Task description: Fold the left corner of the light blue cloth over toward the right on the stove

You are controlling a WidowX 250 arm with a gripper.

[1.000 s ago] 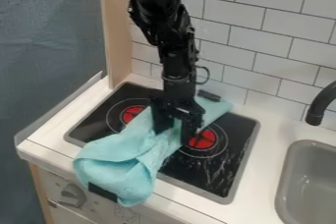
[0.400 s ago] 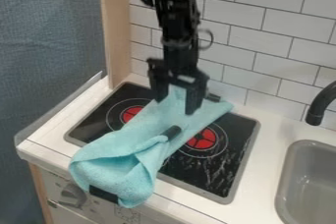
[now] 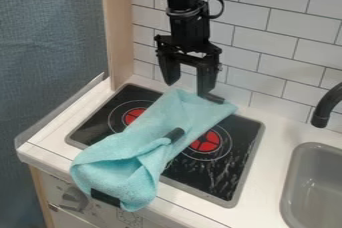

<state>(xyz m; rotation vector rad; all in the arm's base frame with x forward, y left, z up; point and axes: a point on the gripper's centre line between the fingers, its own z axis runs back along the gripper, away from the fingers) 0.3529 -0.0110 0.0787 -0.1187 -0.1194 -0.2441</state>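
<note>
Gripper point(image 3: 189, 88): fingers spread wide, hanging near the cloth's point(image 3: 130, 147) back end.
Cloth: kinda crumpled, lying slantwise across the stove point(image 3: 217, 179), front end flopped over the edge by the knob point(image 3: 72, 198).

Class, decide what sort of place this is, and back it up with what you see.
Probably a play kitchen: there is a stove top with red burner rings, a grey sink beside it, and a control knob on the front.
</note>
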